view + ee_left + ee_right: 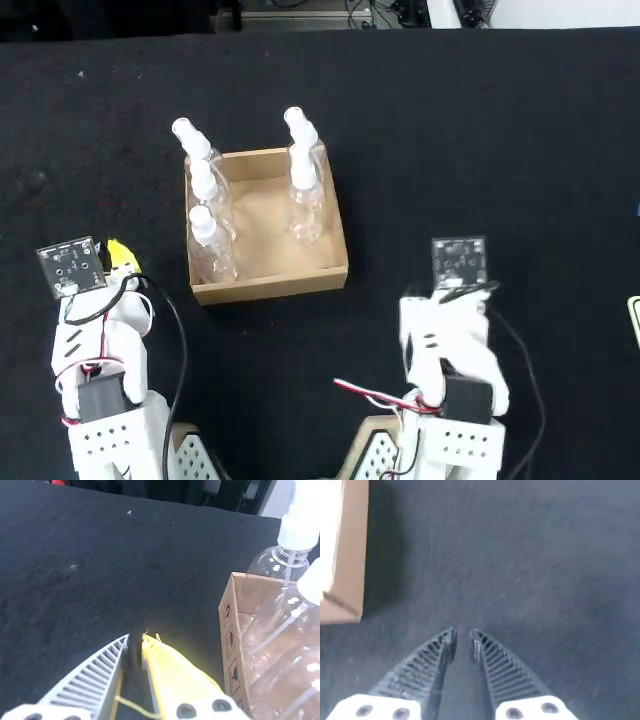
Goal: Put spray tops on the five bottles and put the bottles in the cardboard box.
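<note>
The open cardboard box (pixel 268 283) stands on the black table between and a little beyond the two arms. Several clear bottles with white spray tops stand upright inside it, three along one wall (pixel 212 245) and two along the other (pixel 305 195). My left gripper (pixel 135 644) is shut and empty, low over the cloth just beside the box wall (pixel 231 630), where bottles (pixel 280 630) and a spray top (pixel 300 520) rise close by. My right gripper (pixel 462 636) is also shut on nothing, over bare cloth, with a box corner (pixel 345 555) off to one side.
Black cloth (pixel 480 130) covers the whole table. A pale object (pixel 635 320) pokes in at the right edge of the high view. Cables and equipment (pixel 380 12) lie past the far edge. Both arm bases (pixel 270 450) sit at the near edge.
</note>
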You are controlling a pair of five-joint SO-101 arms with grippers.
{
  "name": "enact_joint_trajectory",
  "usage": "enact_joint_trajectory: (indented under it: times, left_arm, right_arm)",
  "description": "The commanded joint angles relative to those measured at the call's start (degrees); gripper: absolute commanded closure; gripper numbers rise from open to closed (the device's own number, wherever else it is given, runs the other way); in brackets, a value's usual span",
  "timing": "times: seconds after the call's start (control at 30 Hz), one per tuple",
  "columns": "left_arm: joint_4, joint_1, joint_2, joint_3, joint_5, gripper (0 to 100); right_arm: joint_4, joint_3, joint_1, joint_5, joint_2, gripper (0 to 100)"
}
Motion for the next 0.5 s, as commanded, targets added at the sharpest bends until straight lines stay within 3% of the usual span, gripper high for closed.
enact_joint_trajectory:
  times: [0.0,0.17,0.3,0.47]
  left_arm:
    - [1.1,0.3,-0.5,-2.4,-0.7,97]
    - [11.5,0.4,-0.5,-12.2,-0.8,97]
    - [9.5,0.1,-0.5,-11.7,-0.9,97]
    - [9.9,-0.2,-0.5,-10.4,-1.1,97]
  right_arm:
    - [-1.1,0.8,-1.7,-0.1,-4.5,98.3]
    - [-4.1,3.1,-1.8,-0.4,-3.8,98.3]
    - [-3.8,3.1,-1.7,-0.2,-3.5,98.6]
    - [3.7,3.0,-1.9,-0.1,-3.8,98.3]
